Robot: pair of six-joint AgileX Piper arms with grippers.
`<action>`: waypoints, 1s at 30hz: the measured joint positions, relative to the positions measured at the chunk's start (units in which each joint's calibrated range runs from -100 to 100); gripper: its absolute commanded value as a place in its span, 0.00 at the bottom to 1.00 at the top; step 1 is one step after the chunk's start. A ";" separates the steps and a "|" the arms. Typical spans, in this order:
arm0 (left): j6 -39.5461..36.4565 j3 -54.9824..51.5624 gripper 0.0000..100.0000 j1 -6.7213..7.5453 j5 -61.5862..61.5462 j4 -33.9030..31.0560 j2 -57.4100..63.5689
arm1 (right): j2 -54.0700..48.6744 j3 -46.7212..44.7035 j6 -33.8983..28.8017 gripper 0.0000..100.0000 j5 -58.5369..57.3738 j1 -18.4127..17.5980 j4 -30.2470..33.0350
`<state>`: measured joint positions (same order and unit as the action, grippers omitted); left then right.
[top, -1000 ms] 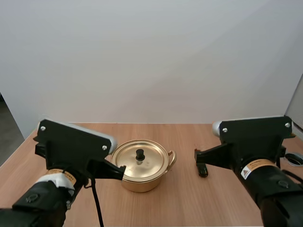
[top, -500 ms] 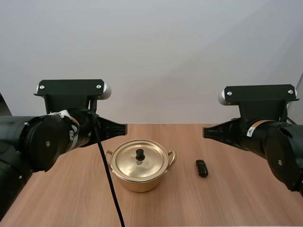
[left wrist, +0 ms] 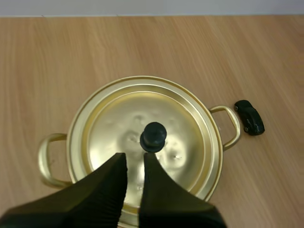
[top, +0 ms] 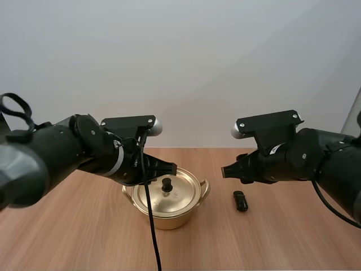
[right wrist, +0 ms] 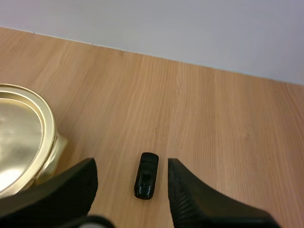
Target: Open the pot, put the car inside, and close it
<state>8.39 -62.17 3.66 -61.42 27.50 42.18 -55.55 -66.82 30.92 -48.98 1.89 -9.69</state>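
High view: round golden pot [top: 181, 196], left claw [top: 171, 167] barely parted, right claw [top: 225, 171] released.

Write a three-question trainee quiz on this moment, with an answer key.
1. True or false: the gold lid with a black knob sits on the round gold metal pot.
2. Where is the small black toy car? A) inside the pot B) on the wooden table, beside the pot C) pinched by a gripper
3. Fill in: the right gripper, near the car, has its fingers ____.
Key: 1 true; 2 B; 3 open.
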 measured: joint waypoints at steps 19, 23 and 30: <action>26.62 7.56 0.78 0.11 -1.98 5.21 -17.54 | 11.81 0.00 2.63 0.78 3.39 0.00 1.36; 27.55 7.56 0.76 1.72 -1.20 5.21 -19.32 | 11.81 0.00 2.63 0.78 3.61 0.00 1.36; 25.23 7.56 0.71 5.08 4.43 2.09 -19.48 | 11.81 0.00 2.63 0.78 2.96 0.00 1.22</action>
<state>33.63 -54.61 8.74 -56.99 29.59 22.69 -43.74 -66.82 33.55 -46.02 1.89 -8.47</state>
